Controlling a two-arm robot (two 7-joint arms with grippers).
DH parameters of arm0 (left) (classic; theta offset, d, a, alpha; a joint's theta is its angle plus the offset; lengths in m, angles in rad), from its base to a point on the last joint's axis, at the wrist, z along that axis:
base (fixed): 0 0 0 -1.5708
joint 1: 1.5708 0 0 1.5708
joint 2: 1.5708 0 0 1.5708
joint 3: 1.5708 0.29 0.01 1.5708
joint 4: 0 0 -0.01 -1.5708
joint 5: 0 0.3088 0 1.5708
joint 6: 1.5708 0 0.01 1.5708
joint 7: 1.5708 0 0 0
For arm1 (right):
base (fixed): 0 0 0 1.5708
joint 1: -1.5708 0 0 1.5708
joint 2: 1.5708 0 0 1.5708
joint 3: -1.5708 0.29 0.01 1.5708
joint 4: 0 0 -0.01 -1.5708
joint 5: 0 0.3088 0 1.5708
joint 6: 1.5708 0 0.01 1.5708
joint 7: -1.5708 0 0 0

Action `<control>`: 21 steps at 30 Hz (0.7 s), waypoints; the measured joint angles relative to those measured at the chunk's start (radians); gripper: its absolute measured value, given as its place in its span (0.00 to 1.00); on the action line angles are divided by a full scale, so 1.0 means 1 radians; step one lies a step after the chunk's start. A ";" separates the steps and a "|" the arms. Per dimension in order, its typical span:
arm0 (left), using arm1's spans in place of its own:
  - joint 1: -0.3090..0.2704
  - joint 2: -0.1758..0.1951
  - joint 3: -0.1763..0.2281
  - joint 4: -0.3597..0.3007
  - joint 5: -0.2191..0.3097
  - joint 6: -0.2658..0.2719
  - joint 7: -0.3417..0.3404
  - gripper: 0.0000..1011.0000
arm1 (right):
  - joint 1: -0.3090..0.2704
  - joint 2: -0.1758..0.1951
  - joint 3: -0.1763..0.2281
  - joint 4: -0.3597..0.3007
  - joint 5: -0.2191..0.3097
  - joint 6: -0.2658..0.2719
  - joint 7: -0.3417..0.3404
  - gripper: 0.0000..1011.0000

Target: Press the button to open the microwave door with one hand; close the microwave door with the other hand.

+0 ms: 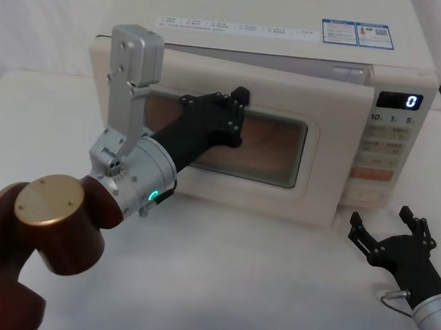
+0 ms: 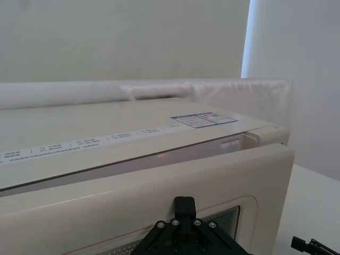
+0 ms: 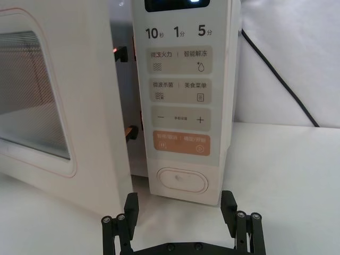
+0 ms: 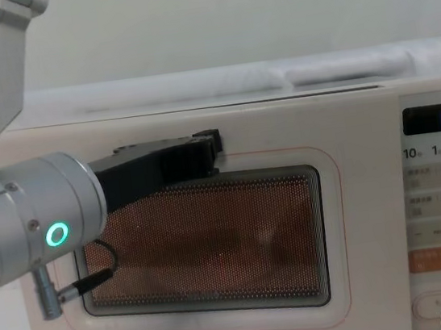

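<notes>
Pressing gripper: left gripper (image 1: pixel 237 105), fingers together, against the microwave door (image 1: pixel 325 143).
Door: ajar; right wrist view shows the gap.
Right gripper (image 1: pixel 390 224): released, near the button (image 3: pixel 181 180).

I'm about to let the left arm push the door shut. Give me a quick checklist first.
1. Microwave door ajar, gap showing at the latch side: ok.
2. Left gripper at the door's upper window edge: ok; firm contact: cannot tell.
3. Right gripper open, low on the table, apart from the door: ok.
4. Button free, right gripper's fingers short of it: ok.
5. Gap between the door and the control panel unobstructed: ok.
</notes>
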 joint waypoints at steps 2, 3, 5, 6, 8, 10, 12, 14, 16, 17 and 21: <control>-0.008 -0.007 0.003 0.011 0.005 0.000 0.001 0.00 | 0.000 0.000 0.000 0.000 0.000 0.000 0.000 0.99; -0.011 -0.013 0.005 0.018 0.009 0.000 0.002 0.00 | 0.000 0.000 0.000 0.000 0.000 0.000 0.000 0.99; -0.013 -0.014 0.006 0.020 0.011 0.000 0.002 0.00 | 0.000 0.000 0.000 0.000 0.000 0.000 0.000 0.99; -0.018 -0.021 0.011 0.031 0.022 0.000 0.006 0.00 | 0.000 0.000 0.000 0.000 0.000 0.000 0.000 0.99; -0.022 -0.024 0.013 0.037 0.030 -0.001 0.008 0.00 | 0.000 0.000 0.000 0.000 0.000 0.000 0.000 0.99; -0.027 -0.029 0.016 0.045 0.040 -0.002 0.010 0.00 | 0.000 0.000 0.000 0.000 0.000 0.000 0.000 0.99; -0.029 -0.032 0.016 0.050 0.046 -0.002 0.012 0.00 | 0.000 0.000 0.000 0.000 0.000 0.000 0.000 0.99; -0.033 -0.038 0.016 0.055 0.054 -0.003 0.013 0.00 | 0.000 0.000 0.000 0.000 0.000 0.000 0.000 0.99; -0.035 -0.041 0.016 0.058 0.059 -0.003 0.014 0.00 | 0.000 0.000 0.000 0.000 0.000 0.000 0.000 0.99; -0.035 -0.044 0.015 0.060 0.063 -0.003 0.014 0.00 | 0.000 0.000 0.000 0.000 0.000 0.000 0.000 0.99; -0.036 -0.053 0.012 0.060 0.075 -0.003 0.020 0.00 | 0.000 0.000 0.000 0.000 0.000 0.000 0.000 0.99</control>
